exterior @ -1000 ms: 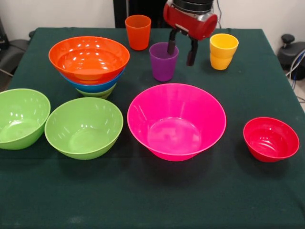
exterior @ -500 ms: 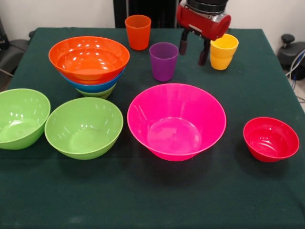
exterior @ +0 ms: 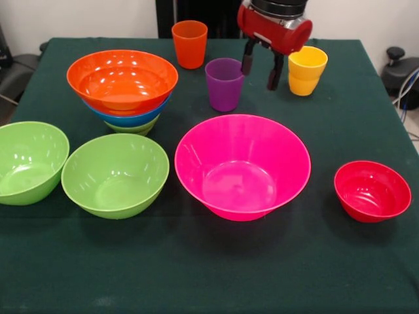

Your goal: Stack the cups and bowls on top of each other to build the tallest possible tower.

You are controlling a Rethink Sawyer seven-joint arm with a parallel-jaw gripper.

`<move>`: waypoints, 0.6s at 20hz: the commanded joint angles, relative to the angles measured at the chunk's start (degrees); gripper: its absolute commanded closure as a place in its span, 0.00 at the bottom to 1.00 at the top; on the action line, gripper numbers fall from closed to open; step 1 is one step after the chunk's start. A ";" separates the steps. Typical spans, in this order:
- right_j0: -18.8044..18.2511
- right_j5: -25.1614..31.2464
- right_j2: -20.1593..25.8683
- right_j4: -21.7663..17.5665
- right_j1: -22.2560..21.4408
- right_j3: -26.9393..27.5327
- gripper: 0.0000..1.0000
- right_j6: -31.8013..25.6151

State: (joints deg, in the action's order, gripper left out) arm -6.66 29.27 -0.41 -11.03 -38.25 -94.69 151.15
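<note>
Red hand (exterior: 261, 73) hangs parted between purple cup (exterior: 224, 84) and yellow cup (exterior: 306, 70).

A dark green cloth (exterior: 209, 275) covers the table. Behind it stands a pale wall (exterior: 78, 16), with a black chair (exterior: 16, 72) at one side and grey cables (exterior: 407, 88) at the other.
</note>
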 commanded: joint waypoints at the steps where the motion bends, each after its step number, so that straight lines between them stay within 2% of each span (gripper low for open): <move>1: -0.83 3.39 0.89 2.30 2.16 6.15 0.00 3.20; 6: 1.20 4.21 -0.03 2.73 3.14 8.79 0.00 4.00; 12: 1.13 4.82 0.64 3.30 4.98 11.38 0.00 1.58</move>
State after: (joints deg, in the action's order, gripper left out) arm -6.37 29.28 -2.73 -8.73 -36.72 -87.93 151.15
